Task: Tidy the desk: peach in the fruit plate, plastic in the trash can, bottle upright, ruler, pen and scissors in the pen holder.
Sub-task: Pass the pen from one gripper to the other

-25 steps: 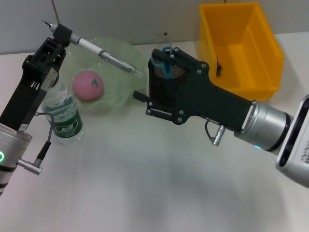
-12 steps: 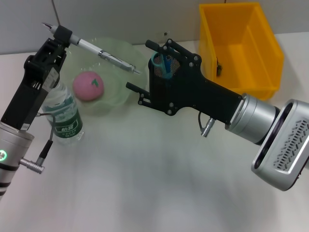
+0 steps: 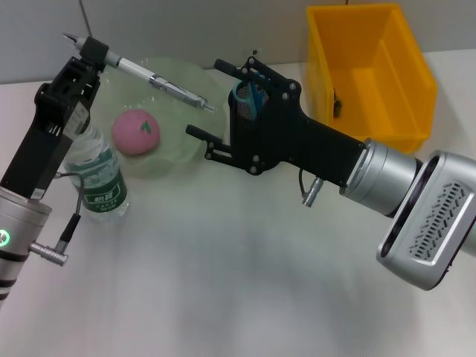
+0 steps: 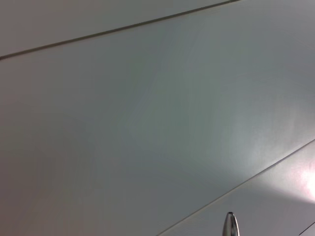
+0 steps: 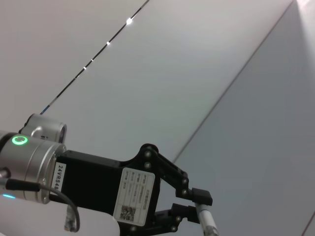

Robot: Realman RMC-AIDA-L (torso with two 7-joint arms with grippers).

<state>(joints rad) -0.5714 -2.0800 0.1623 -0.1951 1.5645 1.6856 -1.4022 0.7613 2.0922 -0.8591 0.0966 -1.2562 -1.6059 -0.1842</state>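
My left gripper [image 3: 95,53] is raised at the far left, shut on the barrel of a white and silver pen [image 3: 160,82]. The pen slants over the green fruit plate [image 3: 186,78], its push-button end toward my right gripper [image 3: 204,97]. That gripper is open, one finger above the pen's push-button end and one below. The pink peach [image 3: 136,132] lies in the plate. The bottle [image 3: 98,177] stands upright beside my left arm. Teal-handled scissors [image 3: 249,94] stand in the black mesh pen holder [image 3: 251,113], mostly hidden by my right hand. The ruler and the plastic are out of view. The right wrist view shows the left gripper [image 5: 197,204] holding the pen [image 5: 208,223].
A yellow bin [image 3: 387,123] stands at the back right with a small dark item [image 3: 337,105] inside. The white desk [image 3: 223,282] spreads toward me. In the left wrist view only the pen's tip [image 4: 230,226] shows against a pale wall.
My right wrist has turned and its fingers have swung up and left, away from the pen holder, to either side of the pen's push-button end. The left arm and pen stayed put.
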